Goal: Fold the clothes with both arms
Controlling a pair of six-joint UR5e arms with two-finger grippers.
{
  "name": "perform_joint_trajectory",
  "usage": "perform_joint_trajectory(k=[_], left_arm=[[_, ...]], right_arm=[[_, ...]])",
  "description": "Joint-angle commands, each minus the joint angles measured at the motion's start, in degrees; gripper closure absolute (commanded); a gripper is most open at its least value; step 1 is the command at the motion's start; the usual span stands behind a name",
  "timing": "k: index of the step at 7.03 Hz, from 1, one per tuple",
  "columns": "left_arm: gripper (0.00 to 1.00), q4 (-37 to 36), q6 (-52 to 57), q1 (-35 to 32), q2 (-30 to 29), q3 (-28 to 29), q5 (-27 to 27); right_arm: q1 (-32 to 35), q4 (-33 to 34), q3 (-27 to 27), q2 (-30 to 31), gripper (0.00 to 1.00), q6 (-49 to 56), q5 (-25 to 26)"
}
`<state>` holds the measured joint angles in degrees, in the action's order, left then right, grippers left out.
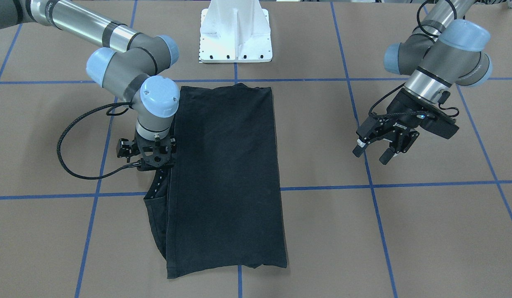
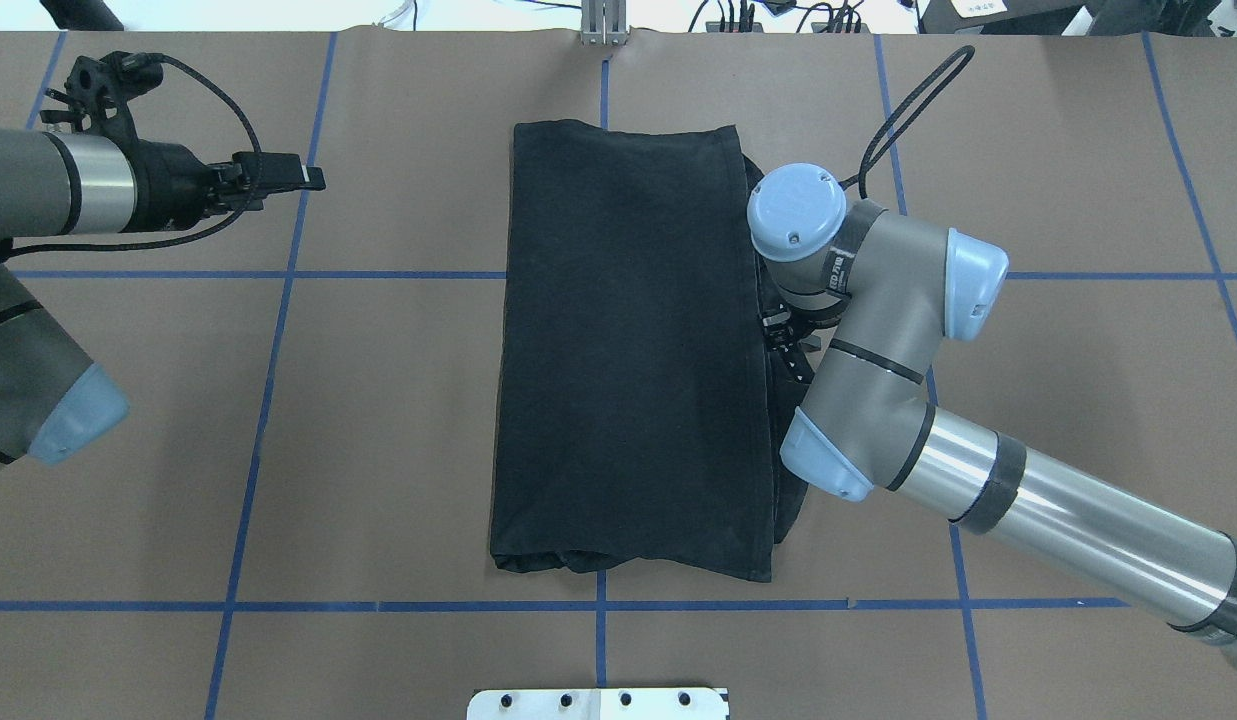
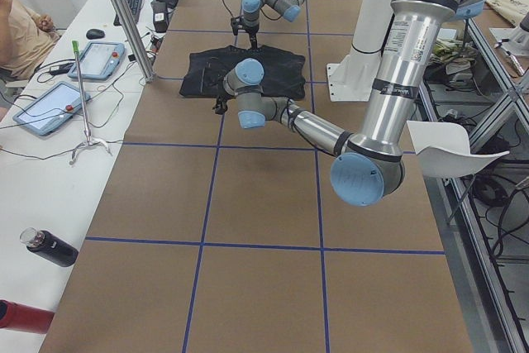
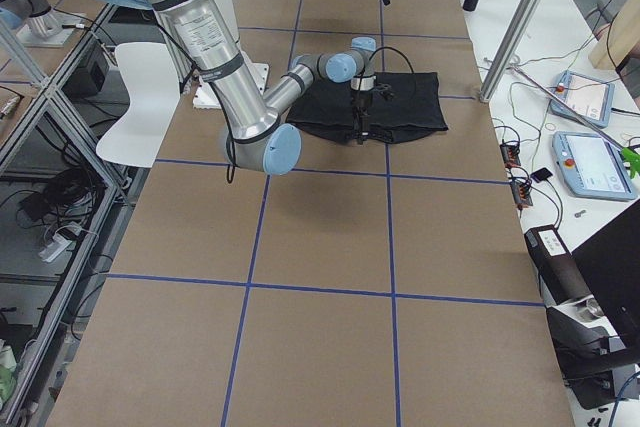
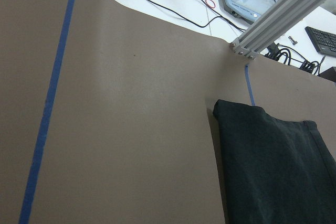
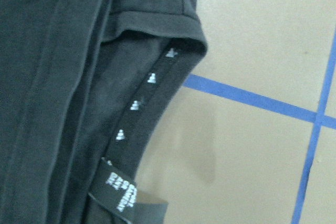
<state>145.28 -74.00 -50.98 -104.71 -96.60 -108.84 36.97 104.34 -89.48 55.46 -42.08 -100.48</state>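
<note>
At frame left, the right gripper (image 1: 155, 159) points down at the edge of the T-shirt (image 1: 227, 174); its jaws are hidden, so their width cannot be told. The T-shirt lies centre, a long, matte black folded rectangle. Far right, the left gripper (image 1: 371, 154) hangs spread, empty.

The right arm (image 4: 300, 77) reaches down to the side edge of the black T-shirt (image 4: 410, 97).

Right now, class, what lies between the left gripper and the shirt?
Nothing: only bare brown table separates the left gripper from the shirt, as the overhead view shows.
</note>
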Motion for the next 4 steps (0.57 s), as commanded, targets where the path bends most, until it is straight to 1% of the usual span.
perform_joint_trajectory(k=[1,2,3,4], left_arm=[[0.0,-0.2,-0.1,0.0,0.6,-1.4,0.0],[0.0,-0.2,-0.1,0.0,1.1,-2.1,-0.1],[0.0,-0.2,-0.1,0.0,1.0,-2.0,-0.1],[0.0,-0.3,0.0,0.1,1.0,-2.0,-0.1]], right_arm=[[1.8,5.6,-4.0,0.3,0.0,2.0,-0.4],[1.8,6.4,-6.9,0.2,0.0,-0.6,-1.3],[1.1,5.4,-9.9,1.6,0.0,-13.4,-3.6],[-1.1,-0.7,-11.8,2.8,0.0,-31.5,-4.5]])
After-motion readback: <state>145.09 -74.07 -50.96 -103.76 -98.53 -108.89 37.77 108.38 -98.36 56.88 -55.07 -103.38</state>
